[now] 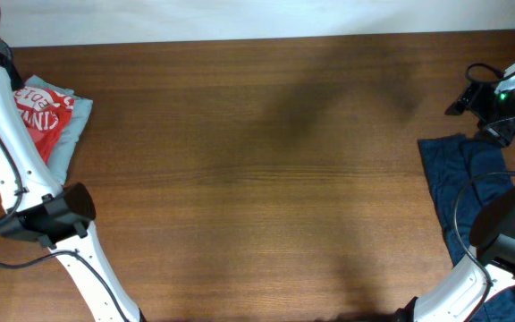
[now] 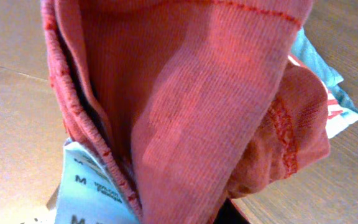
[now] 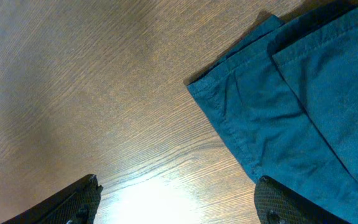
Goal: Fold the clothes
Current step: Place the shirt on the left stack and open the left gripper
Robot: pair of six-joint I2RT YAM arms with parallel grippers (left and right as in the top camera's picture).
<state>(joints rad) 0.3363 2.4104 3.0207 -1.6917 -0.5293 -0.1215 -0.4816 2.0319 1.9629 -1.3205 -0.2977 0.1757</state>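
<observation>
A: Red ribbed garment (image 2: 191,112) fills the left wrist view, pressed right up against the left end effector. Stitched hems run down both sides. A pale size label (image 2: 89,186) marked "M" hangs at its lower left.

B: Noted. Left end effector state?

A: Cannot tell. Its fingers are hidden behind the cloth, so open or closed is not readable.

B: Anything beyond the red cloth?

A: A light blue garment (image 2: 319,62) peeks out past it, to the upper right of that end effector. From overhead the blue one lies at the table's (image 1: 257,161) far left edge. Red cloth with white print sits on top of the blue.

B: Right side?

A: Right end effector (image 3: 176,208) has its jaws spread wide and nothing between them. Only the two dark fingertips (image 3: 73,199) show, at the bottom corners of its wrist view, with bare wood grain between.

B: Where is its garment?

A: A dark blue garment (image 3: 303,106) lies flat on the table, ahead and to the right of that end effector. One corner points toward the gap. Its hem runs just beside the right-hand fingertip; contact cannot be judged.

B: Creases?

A: A layered fold edge crosses the upper right of the wrist view.
</observation>
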